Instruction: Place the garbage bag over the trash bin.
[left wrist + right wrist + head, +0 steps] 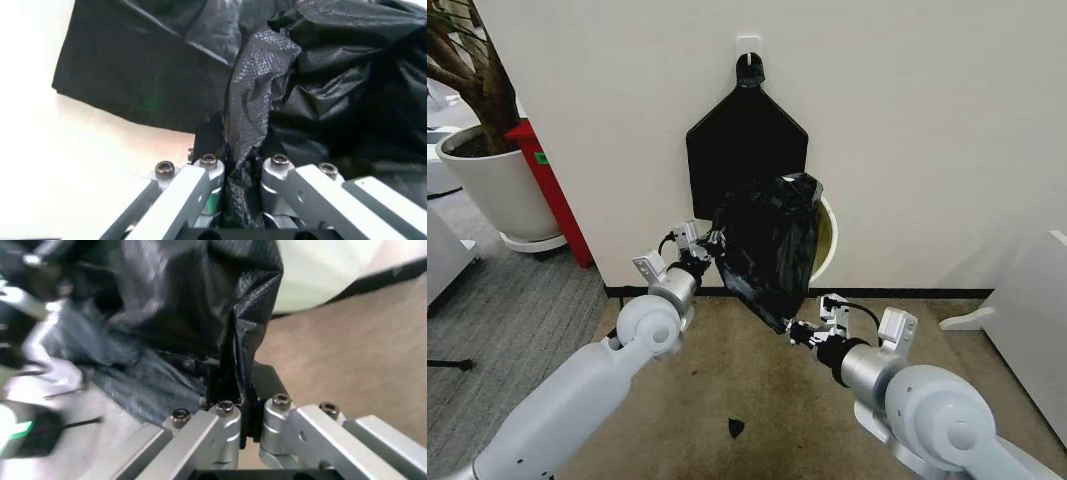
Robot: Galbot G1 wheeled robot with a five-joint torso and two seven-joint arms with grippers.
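The garbage bag [772, 245] is crinkled, glossy black plastic, stretched between my two grippers in front of the wall. My left gripper [715, 245] is shut on its upper left edge, with a fold of the bag [250, 125] pinched between the fingers. My right gripper [793, 328] is shut on the bag's lowest corner, where the bag's edge [233, 355] runs into the closed fingers. The trash bin [829, 238] stands behind the bag at the wall. A white arc of its rim and pale inside show to the right of the bag, and the bin [320, 275] also appears as a pale shape in the right wrist view.
A flat black bundle [745, 140] hangs from a wall hook above the bin. A white plant pot [497, 190] and a red panel [552, 190] stand at the left. White furniture [1037, 300] is at the right. A small black scrap [736, 427] lies on the carpet.
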